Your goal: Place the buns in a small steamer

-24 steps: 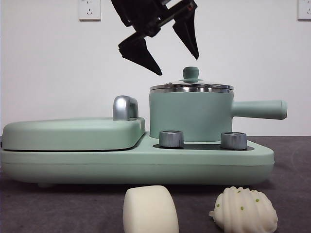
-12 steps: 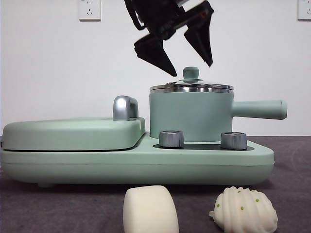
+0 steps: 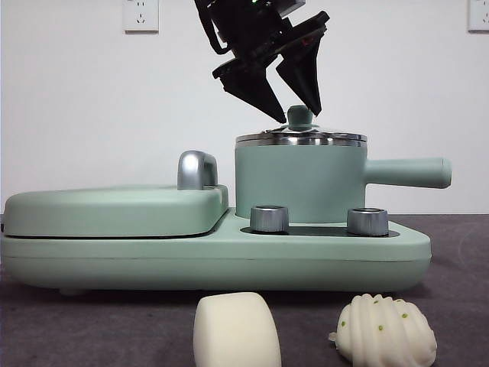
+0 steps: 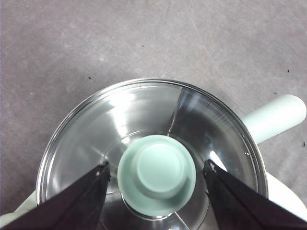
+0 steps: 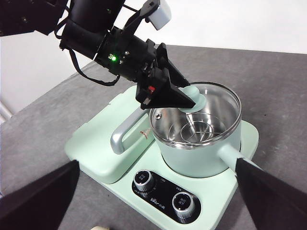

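Buns: both wait on the tabletop (image 3: 92, 321) in front of the cooker (image 3: 214, 256), the smooth bun (image 3: 235, 330) beside the ridged bun (image 3: 386, 330), apart. Neither is in the small steamer (image 3: 299, 182) yet. Its glass lid (image 4: 144, 139) sits on top, so it must come off first.

The left gripper (image 3: 289, 98) hangs over the lid, jaws open, one on each side of the knob (image 4: 156, 173), not pinching it yet. The right gripper (image 5: 158, 201) waits higher up and farther forward, jaws open, holding nothing.

I think there is room above the lid to lift it. The straight handle (image 3: 405, 173) sticks out sideways, and the flat griddle (image 3: 114, 210) sits close on the other side.
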`<state>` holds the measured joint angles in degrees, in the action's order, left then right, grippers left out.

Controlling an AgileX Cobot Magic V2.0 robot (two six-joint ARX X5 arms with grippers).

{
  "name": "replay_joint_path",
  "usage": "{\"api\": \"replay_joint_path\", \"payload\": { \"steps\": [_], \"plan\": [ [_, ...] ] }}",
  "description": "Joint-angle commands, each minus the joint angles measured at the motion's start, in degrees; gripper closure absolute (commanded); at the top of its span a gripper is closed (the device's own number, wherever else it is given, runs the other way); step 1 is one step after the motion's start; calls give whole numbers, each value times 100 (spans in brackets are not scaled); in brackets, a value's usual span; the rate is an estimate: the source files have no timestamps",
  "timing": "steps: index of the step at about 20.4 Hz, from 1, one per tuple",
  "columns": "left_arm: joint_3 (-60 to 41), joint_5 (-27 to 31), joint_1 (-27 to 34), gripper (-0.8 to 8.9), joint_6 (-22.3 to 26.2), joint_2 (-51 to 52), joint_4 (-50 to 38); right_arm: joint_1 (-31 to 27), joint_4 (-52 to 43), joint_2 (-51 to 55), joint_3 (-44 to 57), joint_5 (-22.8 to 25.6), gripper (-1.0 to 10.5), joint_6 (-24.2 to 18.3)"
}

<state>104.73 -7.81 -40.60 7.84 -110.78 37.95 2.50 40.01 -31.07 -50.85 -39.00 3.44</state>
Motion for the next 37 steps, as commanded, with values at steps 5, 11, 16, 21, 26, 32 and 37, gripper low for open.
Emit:
{"api": "replay_joint_path", "payload": {
  "steps": [5, 11, 16, 21, 26, 32, 37],
  "plan": [
    [168, 44, -144, 517, 240, -317, -28, 4, -50, -28, -85, -15, 428, 66],
    [168, 208, -146, 701, 236, -323, 33, 4, -50, -26, -85, -15, 428, 66],
    [254, 208, -149, 759, 236, -304, 2, 4, -48, -28, -85, -15, 428, 66],
    [1095, 208, -142, 759, 238, -304, 345, 4, -48, -28, -85, -13, 428, 66],
    [2223, 208, -57, 757, 245, -282, 1123, 4, -37, -28, -85, -37, 428, 81],
    [2450, 208, 442, 758, 354, 11, 1537, 111, -4, -321, -129, -511, 429, 433],
    [2450, 203, 1224, 758, 350, 149, 1648, 1121, 42, -1056, -496, -83, 429, 828]
  ]
}}
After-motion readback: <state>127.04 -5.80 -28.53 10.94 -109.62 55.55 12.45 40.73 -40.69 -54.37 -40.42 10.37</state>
